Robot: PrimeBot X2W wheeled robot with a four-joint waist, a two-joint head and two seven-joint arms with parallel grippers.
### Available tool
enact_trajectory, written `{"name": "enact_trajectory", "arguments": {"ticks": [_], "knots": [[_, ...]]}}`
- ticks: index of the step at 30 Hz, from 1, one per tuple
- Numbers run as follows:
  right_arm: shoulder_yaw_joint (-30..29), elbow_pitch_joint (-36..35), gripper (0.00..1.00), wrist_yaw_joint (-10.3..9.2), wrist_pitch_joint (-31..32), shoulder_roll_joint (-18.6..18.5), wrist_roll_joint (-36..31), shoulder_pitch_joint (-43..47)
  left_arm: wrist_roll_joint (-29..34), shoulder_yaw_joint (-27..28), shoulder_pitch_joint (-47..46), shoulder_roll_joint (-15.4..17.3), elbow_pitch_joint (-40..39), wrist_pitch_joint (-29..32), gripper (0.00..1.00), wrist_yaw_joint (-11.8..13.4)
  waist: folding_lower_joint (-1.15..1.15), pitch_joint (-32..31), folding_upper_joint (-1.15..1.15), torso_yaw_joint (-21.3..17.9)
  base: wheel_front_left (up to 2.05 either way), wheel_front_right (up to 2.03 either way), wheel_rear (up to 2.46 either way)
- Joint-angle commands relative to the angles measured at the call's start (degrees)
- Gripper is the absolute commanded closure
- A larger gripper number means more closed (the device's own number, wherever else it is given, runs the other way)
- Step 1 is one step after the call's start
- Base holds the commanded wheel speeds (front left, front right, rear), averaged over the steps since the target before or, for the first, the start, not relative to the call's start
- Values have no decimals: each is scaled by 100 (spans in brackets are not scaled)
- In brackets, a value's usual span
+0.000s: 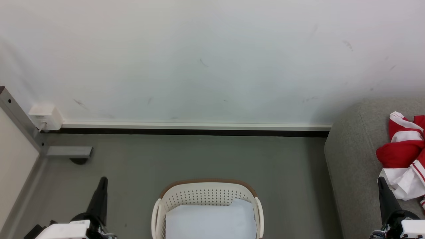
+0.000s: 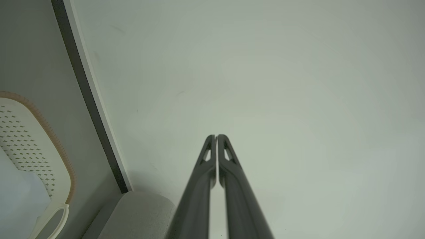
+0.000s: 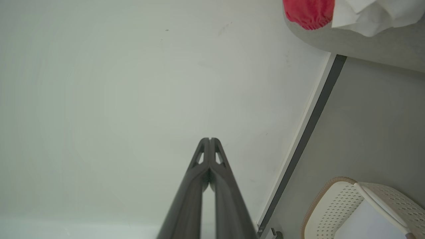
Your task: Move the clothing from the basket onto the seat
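Head view: white wall [image 1: 199, 59] ahead of both grippers, grey floor [image 1: 199, 156] below it with a dark baseboard strip [image 1: 199, 132] between. Light-grey sofa [image 1: 352, 149] to the right, right gripper [image 1: 381, 181] over its front part. Cream laundry basket [image 1: 206, 194] with brown rim on the floor between the two grippers, nearer mid-frame than either; pale white liner sheet [image 1: 209, 220] inside it, no red in the part shown. Red-and-white clothing [image 1: 401, 149] heaped on the sofa, just beyond and right of the right gripper's tip; contact unclear. Left gripper [image 1: 102, 181] left of the basket, well apart from the clothing. Both grippers closed, fingers pressed together, nothing between them, confirmed in wrist views. Small white wall box [image 1: 44, 117] far ahead-left of the left gripper.
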Motion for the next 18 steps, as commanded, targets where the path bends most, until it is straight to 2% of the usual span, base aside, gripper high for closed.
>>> {"name": "enact_trajectory", "arguments": {"ticks": [1,18], "knots": [[-28,-28,100,-14,11,15,-45,-64,-77,10,-38,15,-21,21,100,-36,0,0,0,0,0,0,0],[-32,-27,100,-14,16,18,-47,-65,-77,10,-38,15,-21,20,100,-36,0,0,0,0,0,0,0]]}}
